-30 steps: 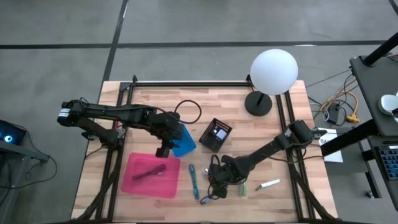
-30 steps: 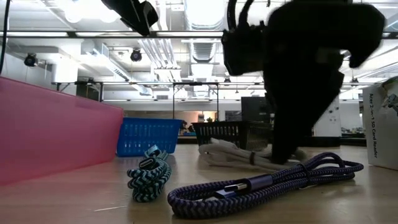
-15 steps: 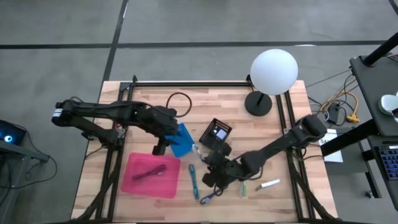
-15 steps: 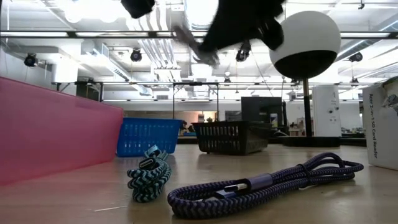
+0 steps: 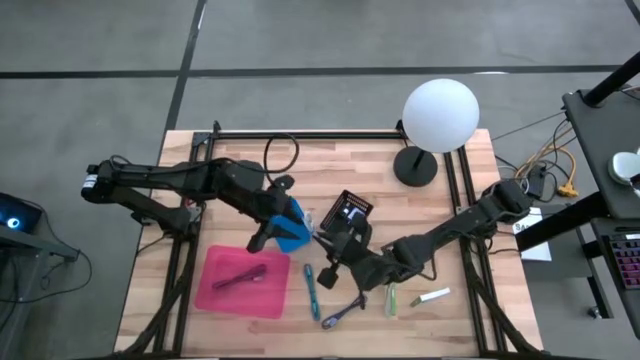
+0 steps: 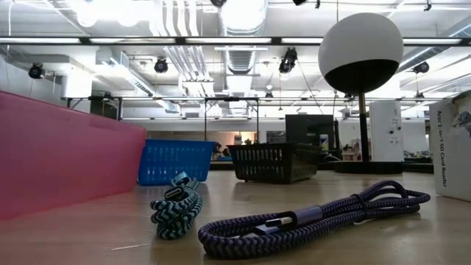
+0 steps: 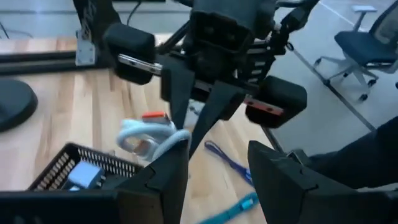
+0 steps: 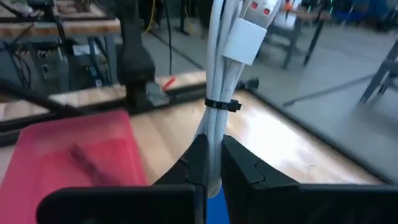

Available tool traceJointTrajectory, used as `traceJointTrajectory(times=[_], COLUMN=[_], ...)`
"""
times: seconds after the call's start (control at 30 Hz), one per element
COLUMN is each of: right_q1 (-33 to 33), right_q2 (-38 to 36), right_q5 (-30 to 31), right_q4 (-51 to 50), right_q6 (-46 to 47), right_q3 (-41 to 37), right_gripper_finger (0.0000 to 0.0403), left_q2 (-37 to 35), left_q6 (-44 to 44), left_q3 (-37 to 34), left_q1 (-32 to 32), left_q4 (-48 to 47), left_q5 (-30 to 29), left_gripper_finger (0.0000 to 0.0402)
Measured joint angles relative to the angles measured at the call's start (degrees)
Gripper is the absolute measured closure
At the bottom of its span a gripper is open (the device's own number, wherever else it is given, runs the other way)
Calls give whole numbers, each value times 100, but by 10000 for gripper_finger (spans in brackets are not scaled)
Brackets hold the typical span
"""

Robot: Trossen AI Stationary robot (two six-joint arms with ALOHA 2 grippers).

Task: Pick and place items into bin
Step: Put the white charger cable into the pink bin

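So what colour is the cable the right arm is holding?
White: the bundled cable shows best in the right wrist view.

Bare wood (image 5: 240,160) behind left arm, globe lamp (image 5: 438,116) blocking far-right corner

My two arms are dark, near black, built of slim jointed segments. The left arm (image 5: 170,180) carries a white band near its base end, with thin black cabling beside it. My right arm (image 5: 450,232) is uniformly dark. Its wrist housing is boxy, with two block-shaped side pods joined by a silvery rail; orange-red marks show there. The fingers (image 8: 244,165) are dark, smooth, tapering wedges.
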Motion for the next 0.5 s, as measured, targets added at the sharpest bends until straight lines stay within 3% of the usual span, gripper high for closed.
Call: traceJointTrajectory(times=[0.3,0.5], right_q1=[-20,-7], right_q2=[-201,-259], right_q5=[16,29], right_q4=[310,310], right_q6=[-561,-716], right_q3=[0,0], right_gripper_finger=[390,390], left_q2=[11,11], left_q6=[11,61], left_q3=[0,1], left_q1=[26,29], left_q4=[181,179], left_q5=[-214,-1056], left_gripper_finger=[250,250])
